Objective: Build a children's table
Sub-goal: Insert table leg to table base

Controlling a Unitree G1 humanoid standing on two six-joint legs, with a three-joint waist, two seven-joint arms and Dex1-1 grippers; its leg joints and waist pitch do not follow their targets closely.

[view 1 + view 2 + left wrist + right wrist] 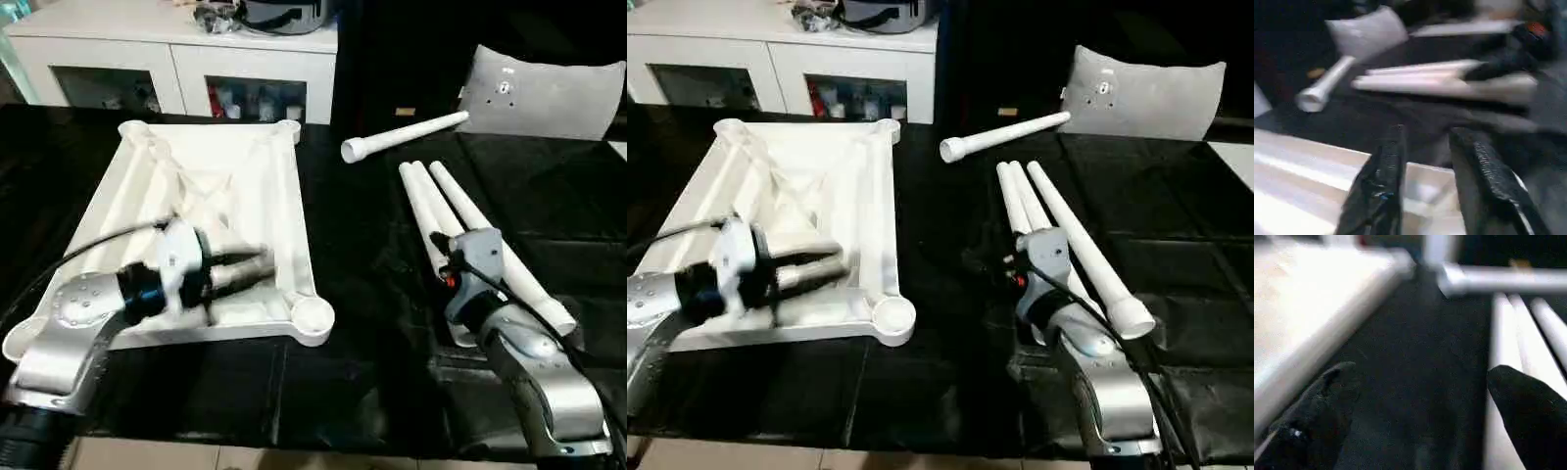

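The children's table lies in parts on a black-covered bench. Its square white top (pixel 137 186) rests upside down at the left, ribs and round corner sockets facing up. My left gripper (pixel 263 264) hovers over the top's right rim near the front corner socket (pixel 313 318). In the left wrist view its fingers (pixel 1386 166) stand apart with nothing between them. Three white legs (pixel 441 201) lie side by side at the right, and one more leg (pixel 402 135) lies crosswise behind them. My right gripper (pixel 1425 369) is wide open just left of the three legs, one finger (pixel 1528 401) over the nearest.
A white cabinet (pixel 176 59) with shelves stands behind the bench. A grey sheet (pixel 549 93) with a small metal fitting leans at the back right. A black cable (pixel 98 240) runs from my left wrist across the top. The bench's front edge is close below both forearms.
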